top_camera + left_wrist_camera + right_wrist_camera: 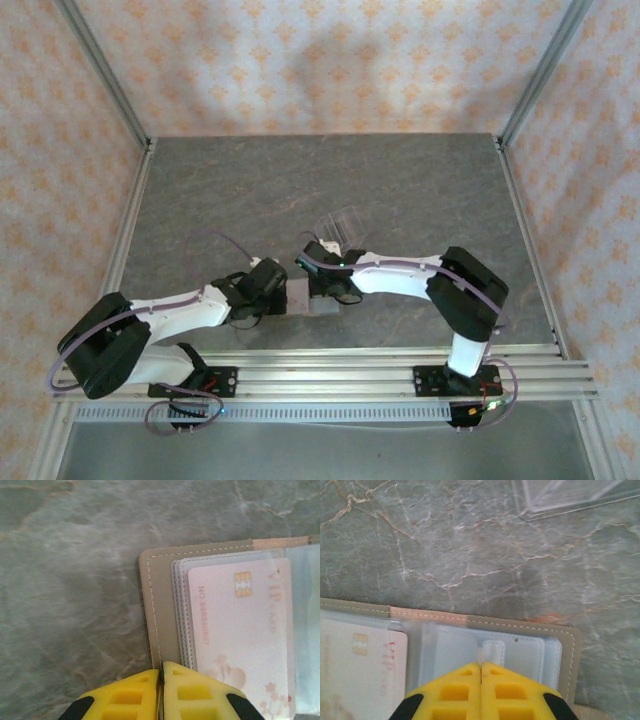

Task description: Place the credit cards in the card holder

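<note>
The left gripper (pixel 161 668) sits at the bottom edge of the left wrist view. Its yellow fingers are nearly together with a thin gap, and the tips rest against the near edge of the card holder (pixel 162 580). Whether they actually pinch the tan cover cannot be told.

In the right wrist view the right gripper (pixel 481 665) is fully closed at the bottom centre. Its tips lie on a clear sleeve (pixel 520 650) of the open holder, and a pale sliver stands just above the seam between the fingers. Whether that sliver is nipped cannot be told.

The left wrist view shows the holder's left half: a tan cover with white stitching and a stack of clear sleeves. A pale pink credit card (pixel 240 630) with a gold chip and orange lettering lies on the stack, filling the right of the frame. The right wrist view shows the other half. The same card is at the lower left, an empty sleeve lies in the middle, and the rounded tan corner of the cover is at the lower right. A clear plastic stand (pixel 570 495) sits at the top right, apart from the holder.

The top external view alone shows the layout. The holder lies flat as a small grey patch at the frame's centre on the grey marbled table (pixel 400 180). Both arms meet over it from left and right, with the stand just above.
</note>
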`<state>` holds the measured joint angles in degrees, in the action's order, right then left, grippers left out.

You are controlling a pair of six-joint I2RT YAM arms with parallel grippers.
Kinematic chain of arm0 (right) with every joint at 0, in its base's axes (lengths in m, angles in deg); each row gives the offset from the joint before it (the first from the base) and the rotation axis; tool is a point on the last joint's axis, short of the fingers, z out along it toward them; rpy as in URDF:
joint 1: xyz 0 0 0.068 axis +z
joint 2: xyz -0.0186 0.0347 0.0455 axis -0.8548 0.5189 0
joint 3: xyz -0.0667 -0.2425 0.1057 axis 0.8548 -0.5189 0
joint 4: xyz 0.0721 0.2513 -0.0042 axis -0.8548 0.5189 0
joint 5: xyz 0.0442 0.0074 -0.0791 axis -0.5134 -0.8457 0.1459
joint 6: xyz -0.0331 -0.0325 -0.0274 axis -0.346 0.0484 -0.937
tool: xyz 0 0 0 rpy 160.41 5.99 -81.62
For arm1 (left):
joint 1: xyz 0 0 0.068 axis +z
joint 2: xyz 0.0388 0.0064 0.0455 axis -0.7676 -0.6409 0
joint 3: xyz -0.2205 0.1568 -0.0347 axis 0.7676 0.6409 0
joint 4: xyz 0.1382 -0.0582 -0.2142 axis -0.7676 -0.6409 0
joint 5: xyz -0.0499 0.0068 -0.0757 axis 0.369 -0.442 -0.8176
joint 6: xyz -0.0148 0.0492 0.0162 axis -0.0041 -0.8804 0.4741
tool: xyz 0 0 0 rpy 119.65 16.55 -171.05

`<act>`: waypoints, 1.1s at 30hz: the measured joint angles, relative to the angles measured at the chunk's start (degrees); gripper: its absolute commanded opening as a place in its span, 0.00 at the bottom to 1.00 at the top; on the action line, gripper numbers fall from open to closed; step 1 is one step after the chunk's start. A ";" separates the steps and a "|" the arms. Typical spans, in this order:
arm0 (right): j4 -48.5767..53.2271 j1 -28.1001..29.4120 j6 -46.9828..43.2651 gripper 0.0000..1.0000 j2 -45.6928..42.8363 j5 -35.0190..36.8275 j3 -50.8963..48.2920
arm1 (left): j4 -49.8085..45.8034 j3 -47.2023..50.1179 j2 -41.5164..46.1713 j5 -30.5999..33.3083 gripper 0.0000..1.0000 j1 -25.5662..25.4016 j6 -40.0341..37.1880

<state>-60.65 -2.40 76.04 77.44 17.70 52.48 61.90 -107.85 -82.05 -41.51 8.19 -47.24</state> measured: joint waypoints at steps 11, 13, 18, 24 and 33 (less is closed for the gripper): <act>-4.28 -0.68 2.34 0.17 -3.37 -7.98 -1.49 | 1.97 -0.48 -1.66 0.33 0.10 -2.27 4.17; -7.58 -0.68 3.85 0.23 -3.06 -10.32 -2.71 | 1.97 -0.48 -1.66 0.37 0.10 -2.29 4.61; -15.56 -0.76 7.63 0.33 -2.60 -15.13 -6.82 | 1.97 -0.48 -1.64 0.52 0.10 -2.32 5.18; -22.95 -1.16 11.13 0.42 -2.60 -19.58 -8.70 | 1.97 -0.46 -1.64 0.52 0.11 -2.32 5.33; -29.42 -2.69 14.73 0.45 -2.25 -23.98 -10.34 | 1.51 -0.24 -0.81 0.59 0.13 -2.32 6.38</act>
<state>-90.07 -5.09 90.77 75.19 -6.28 42.14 63.41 -108.09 -82.86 -40.92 5.87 -40.86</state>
